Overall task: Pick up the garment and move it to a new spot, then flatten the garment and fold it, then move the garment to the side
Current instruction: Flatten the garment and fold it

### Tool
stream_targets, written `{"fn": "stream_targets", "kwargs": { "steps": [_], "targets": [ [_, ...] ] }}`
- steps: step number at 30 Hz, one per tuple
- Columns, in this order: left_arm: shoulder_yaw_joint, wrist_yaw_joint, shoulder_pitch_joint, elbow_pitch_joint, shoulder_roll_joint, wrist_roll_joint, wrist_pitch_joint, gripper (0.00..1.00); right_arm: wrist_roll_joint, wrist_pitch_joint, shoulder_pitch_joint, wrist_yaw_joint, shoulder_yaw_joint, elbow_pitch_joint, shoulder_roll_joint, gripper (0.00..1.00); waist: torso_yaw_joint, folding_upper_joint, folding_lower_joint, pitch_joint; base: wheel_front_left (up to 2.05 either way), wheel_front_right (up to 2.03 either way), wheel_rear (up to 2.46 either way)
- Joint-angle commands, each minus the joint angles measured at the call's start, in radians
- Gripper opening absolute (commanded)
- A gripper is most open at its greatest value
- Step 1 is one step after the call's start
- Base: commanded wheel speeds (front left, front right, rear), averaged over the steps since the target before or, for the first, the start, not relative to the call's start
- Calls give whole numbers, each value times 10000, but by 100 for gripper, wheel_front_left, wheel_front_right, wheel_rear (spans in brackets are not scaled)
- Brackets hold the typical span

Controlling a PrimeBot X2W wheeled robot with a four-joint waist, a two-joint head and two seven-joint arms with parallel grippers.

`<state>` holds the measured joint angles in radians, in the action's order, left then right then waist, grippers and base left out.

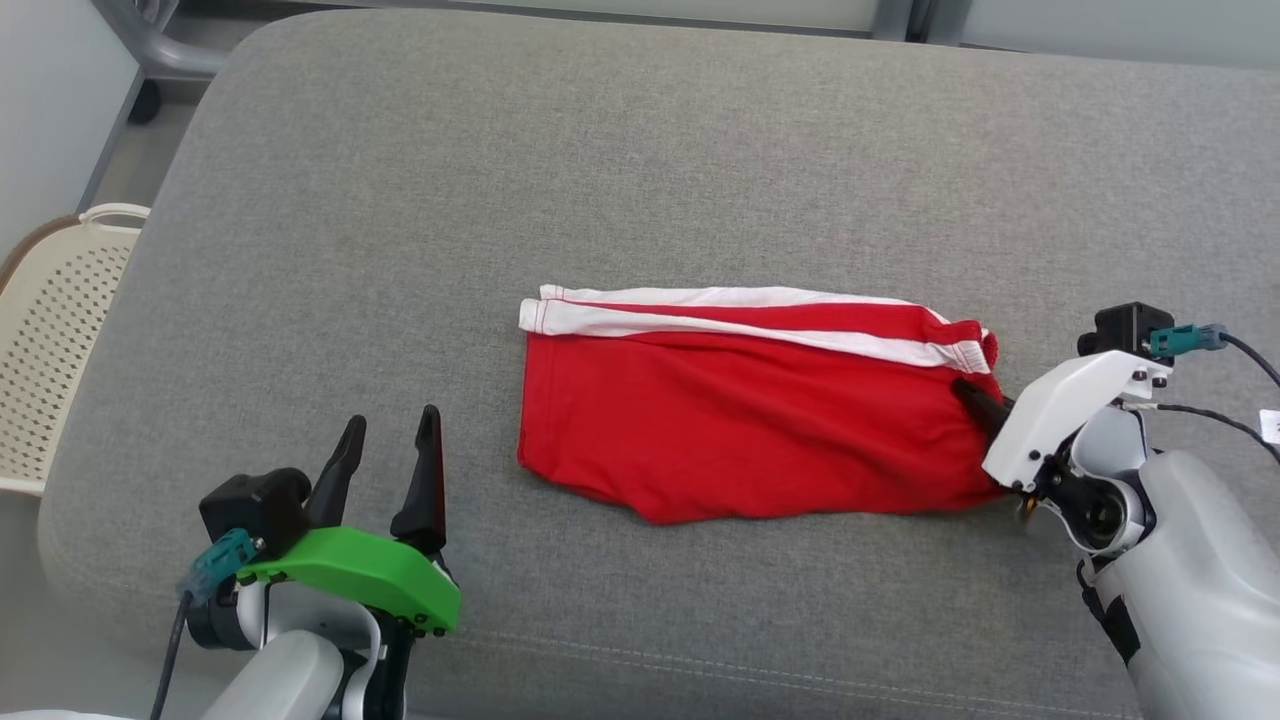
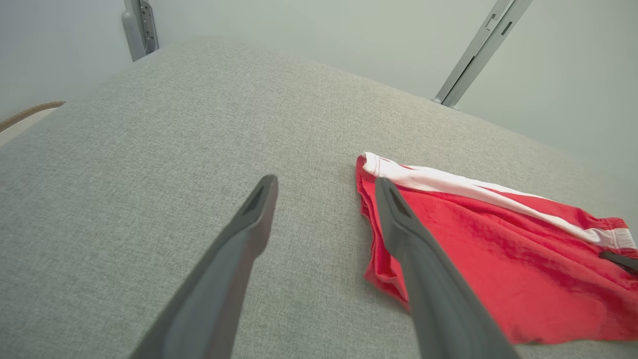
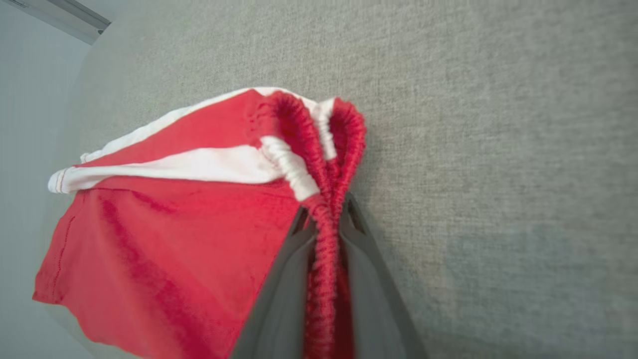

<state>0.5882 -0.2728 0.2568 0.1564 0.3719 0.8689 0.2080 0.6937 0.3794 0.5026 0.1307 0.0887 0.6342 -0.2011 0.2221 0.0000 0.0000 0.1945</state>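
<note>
The garment is a pair of red shorts with white side stripes, lying folded on the grey cushion, a little right of centre. My right gripper is shut on the garment's elastic waistband at its right end; the right wrist view shows the gathered red band pinched between both dark fingers. At the lower left, my left gripper stands open above the cushion, well left of the garment's hem. In the left wrist view the garment lies to the right of that gripper's fingers.
A cream perforated basket stands off the cushion's left edge. Grey metal frame legs show beyond the far edge. Bare grey cushion surrounds the garment on all sides.
</note>
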Motion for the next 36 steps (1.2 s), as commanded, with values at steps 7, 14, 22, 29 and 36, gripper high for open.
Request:
{"fn": "stream_targets", "kwargs": {
  "steps": [7,14,22,29,36],
  "targets": [
    [59,-68,-169,-195,171,-94,-43,100,1021,843,177,-2,245,-523,-1027,0,-583,0,0,-187,0,0,0],
    [225,-138,-133,-651,198,-234,-141,100,1039,1421,143,-2,-149,-666,-2148,0,-1042,0,0,-405,0,0,0],
    [348,-287,-245,-1031,317,-316,-301,100,767,1803,62,-2,-553,-843,-2116,0,-1343,0,0,-559,0,0,0],
    [463,-339,-377,-1158,377,-297,-433,100,1135,2431,-51,-2,-654,-1736,-1190,0,-1443,0,0,-739,0,0,0],
    [546,-297,-457,-1287,356,-234,-443,100,960,3289,164,0,-1006,-2270,106,0,-1297,0,0,-943,0,0,0]
  ]
}}
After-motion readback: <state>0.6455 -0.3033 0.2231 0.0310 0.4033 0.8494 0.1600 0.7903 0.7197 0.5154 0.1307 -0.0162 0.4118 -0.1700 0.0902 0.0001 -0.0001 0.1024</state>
